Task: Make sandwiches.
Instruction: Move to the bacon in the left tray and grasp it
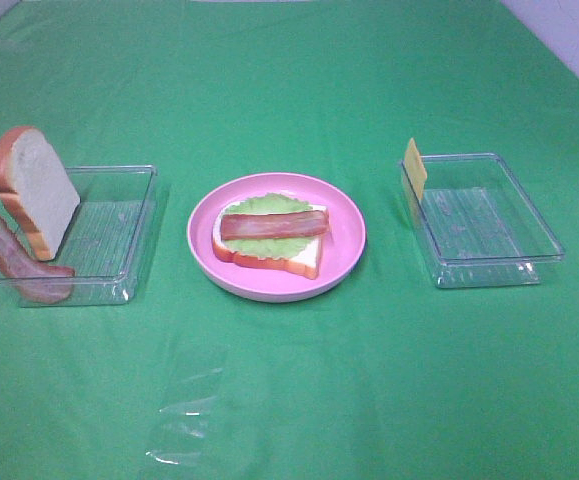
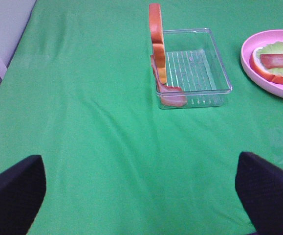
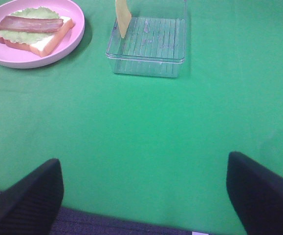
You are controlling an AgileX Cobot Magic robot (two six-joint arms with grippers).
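On the pink plate (image 1: 344, 262) lies a bread slice (image 1: 304, 258) topped with a green lettuce leaf (image 1: 269, 206) and a bacon strip (image 1: 272, 224). A second bread slice (image 1: 37, 188) stands upright against the left clear tray (image 1: 119, 235), with another bacon strip (image 1: 14, 258) leaning at its near end. A yellow cheese square (image 1: 415, 167) leans on the right clear tray (image 1: 484, 220). Neither arm shows in the high view. The left gripper (image 2: 141, 196) and the right gripper (image 3: 143, 196) both stand open over bare cloth, nothing between their fingers.
A green cloth (image 1: 289, 400) covers the whole table. A crinkled clear film (image 1: 184, 420) lies on it near the front. The table's left edge (image 2: 14, 54) shows in the left wrist view, its near edge (image 3: 131, 226) in the right wrist view.
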